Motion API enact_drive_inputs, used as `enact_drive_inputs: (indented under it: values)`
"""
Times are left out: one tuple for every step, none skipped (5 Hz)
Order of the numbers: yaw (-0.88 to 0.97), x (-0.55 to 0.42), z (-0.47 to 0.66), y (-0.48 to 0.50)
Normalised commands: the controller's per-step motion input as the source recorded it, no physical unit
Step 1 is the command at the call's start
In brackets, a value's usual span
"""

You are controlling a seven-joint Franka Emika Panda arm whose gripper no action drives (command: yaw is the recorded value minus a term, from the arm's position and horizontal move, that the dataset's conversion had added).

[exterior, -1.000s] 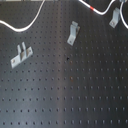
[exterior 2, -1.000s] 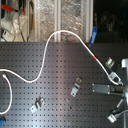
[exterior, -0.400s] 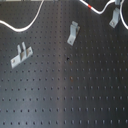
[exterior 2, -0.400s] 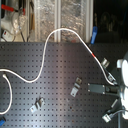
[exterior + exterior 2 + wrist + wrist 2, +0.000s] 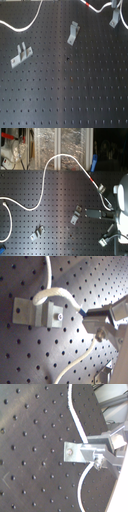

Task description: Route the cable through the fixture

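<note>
Here the cable [image 5: 44,184] runs across the black perforated worktop [image 5: 55,223] in the second exterior view, from the frame's left edge up over the top edge of the board, then down toward the right, where a red band [image 5: 91,179] marks it near a metal clip [image 5: 101,188]. In the first exterior view the cable [image 5: 31,21] curves along the upper left, and two more clips stand free at centre [image 5: 73,33] and left [image 5: 21,54]. In the first wrist view the cable [image 5: 51,295] runs between the hand's fingers, above a clip [image 5: 37,312]. Whether the hand's fingers are spread or pinching the cable, I cannot tell.
</note>
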Motion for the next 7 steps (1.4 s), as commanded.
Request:
enact_drive_inputs:
  values:
    - [0.00,-0.179,0.24,-0.184]
    - [0.00,-0.223,0.23,-0.172]
    - [0.00,-0.285,0.22,-0.152]
    - [0.00,-0.326,0.23,-0.150]
    - [0.00,-0.310,0.21,-0.126]
    - [0.00,-0.052,0.09,-0.022]
    - [0.00,-0.093,0.30,-0.036]
